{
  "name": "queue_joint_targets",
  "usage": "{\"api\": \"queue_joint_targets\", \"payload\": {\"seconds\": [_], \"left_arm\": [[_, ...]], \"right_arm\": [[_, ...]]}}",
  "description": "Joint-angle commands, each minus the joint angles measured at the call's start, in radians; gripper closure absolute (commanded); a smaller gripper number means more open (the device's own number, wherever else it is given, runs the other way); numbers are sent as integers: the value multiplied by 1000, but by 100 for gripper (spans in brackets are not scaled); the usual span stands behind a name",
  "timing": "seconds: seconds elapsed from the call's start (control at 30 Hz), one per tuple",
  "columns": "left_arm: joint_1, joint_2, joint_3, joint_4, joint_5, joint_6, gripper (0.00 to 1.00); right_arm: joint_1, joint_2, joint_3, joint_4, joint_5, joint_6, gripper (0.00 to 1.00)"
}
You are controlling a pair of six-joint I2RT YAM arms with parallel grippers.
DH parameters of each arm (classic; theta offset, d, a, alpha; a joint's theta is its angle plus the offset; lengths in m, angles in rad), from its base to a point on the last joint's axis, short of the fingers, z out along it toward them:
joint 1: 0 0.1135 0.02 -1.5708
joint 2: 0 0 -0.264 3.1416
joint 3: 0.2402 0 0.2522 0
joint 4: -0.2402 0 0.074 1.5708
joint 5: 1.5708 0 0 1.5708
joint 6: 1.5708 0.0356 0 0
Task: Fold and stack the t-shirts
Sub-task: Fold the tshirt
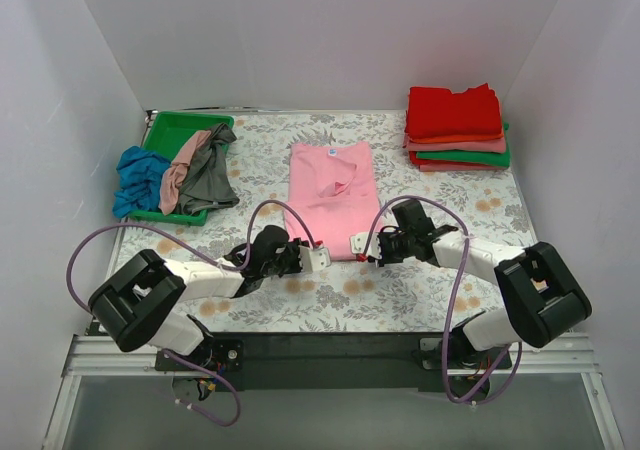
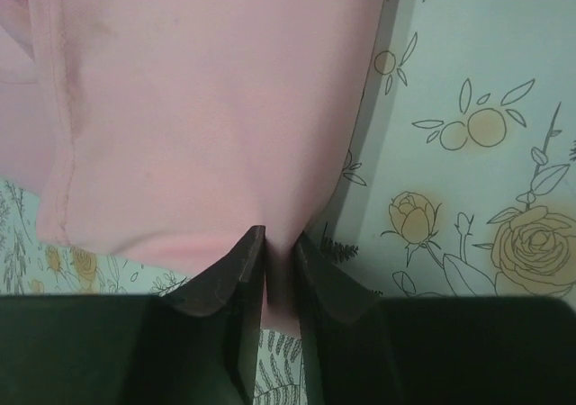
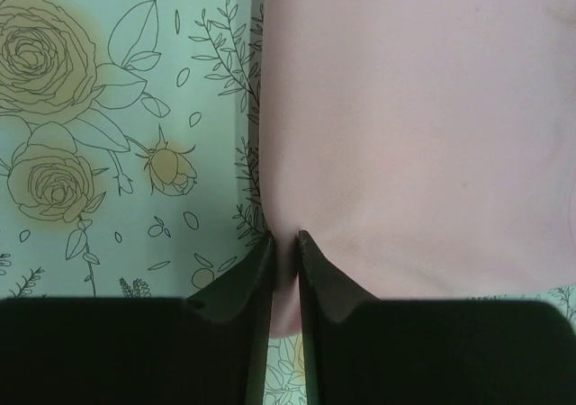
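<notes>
A light pink t-shirt lies as a long folded strip in the middle of the table, its neck label at the far end. My left gripper is shut on the shirt's near left corner; the left wrist view shows the pink cloth pinched between the jaws of the left gripper. My right gripper is shut on the near right corner; the right wrist view shows the cloth in the jaws of the right gripper. A stack of folded shirts, red on top, sits at the far right.
A green tray at the far left holds loose blue, salmon and grey shirts that spill over its edge. White walls enclose the table on three sides. Purple cables loop over both arms.
</notes>
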Motion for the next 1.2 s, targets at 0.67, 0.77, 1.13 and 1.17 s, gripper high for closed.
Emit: {"api": "queue_joint_targets", "payload": {"seconds": [0.67, 0.77, 1.13, 1.17], "left_arm": [[-2, -220, -71, -202, 289, -66, 100], [-13, -209, -69, -205, 290, -75, 100], [-27, -186, -68, -211, 286, -92, 100], [-27, -183, -66, -211, 287, -93, 100]], "right_arm": [[6, -140, -12, -277, -86, 24, 94], [6, -138, -40, -260, -52, 24, 66], [10, -126, -40, -169, 6, 44, 36], [11, -114, -35, -166, 12, 44, 36]]}}
